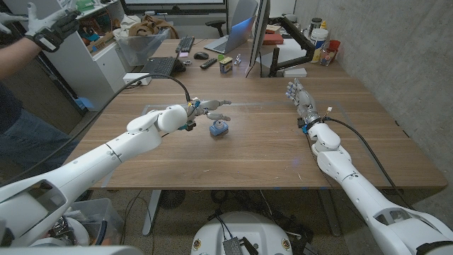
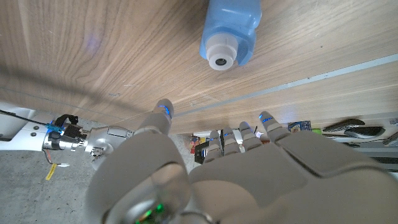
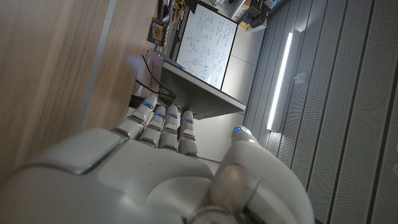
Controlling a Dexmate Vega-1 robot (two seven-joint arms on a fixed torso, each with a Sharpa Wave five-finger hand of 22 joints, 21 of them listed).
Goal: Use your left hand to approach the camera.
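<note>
The left robot hand (image 1: 209, 108) hovers just beyond the camera (image 1: 219, 128), fingers spread and holding nothing, likely lining up its approach. The camera, a small blue plastic body with a round pale lens, sits mid-table (image 1: 255, 159) on smooth wood grain. The right robot hand (image 1: 300, 98) waits at the right, fingers extended, empty.

The blue camera (image 2: 229, 34) is cut off by the left wrist view's edge, its body partly out of frame.

Even, bright indoor light; soft glare streaks the counter (image 1: 255, 145) near its far edge. Head view bends at its edges; the near left hand (image 2: 205, 180) is clear.
</note>
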